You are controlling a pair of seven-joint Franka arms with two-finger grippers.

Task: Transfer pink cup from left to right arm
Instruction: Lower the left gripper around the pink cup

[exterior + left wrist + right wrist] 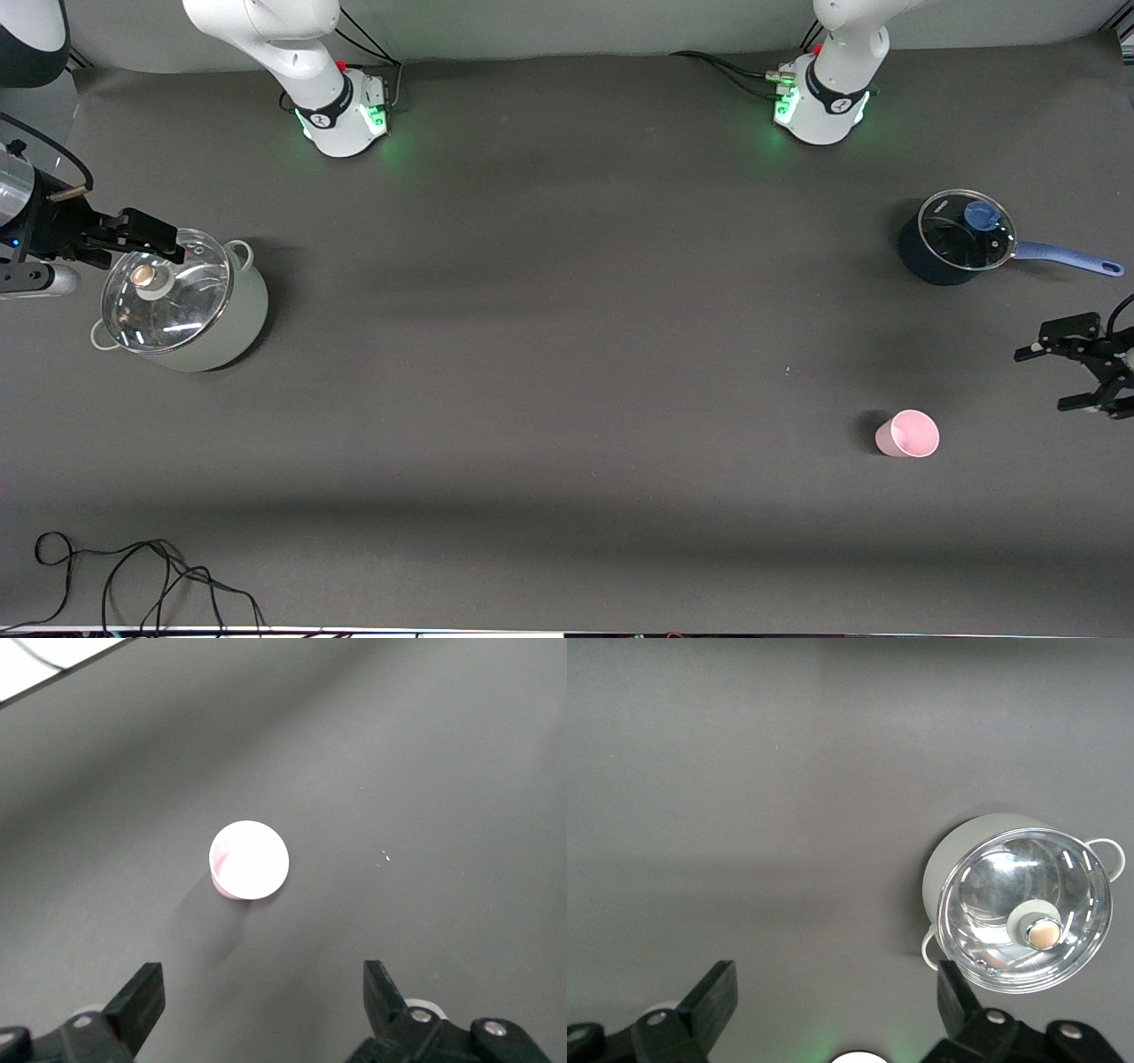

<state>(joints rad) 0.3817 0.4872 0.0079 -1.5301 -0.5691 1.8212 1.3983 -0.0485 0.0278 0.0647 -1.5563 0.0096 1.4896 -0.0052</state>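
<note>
The pink cup [907, 433] is standing upright on the table, toward the left arm's end. Looking light and smooth-sided, it likely wants a gentle grip across its walls. The left gripper [1067, 378] is hanging nearby, spread wide and empty; the right gripper [146, 237], also parted and empty, is waiting over a lidded pot [182, 301].

One pink cup [907, 433], two lidded pots [182, 301].

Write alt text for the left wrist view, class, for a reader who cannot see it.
A small pink cup stands upright on the dark grey table, seen from above with its open mouth facing the camera. The left gripper hangs above the table with its two black fingers spread wide apart, the cup not yet between them.
</note>
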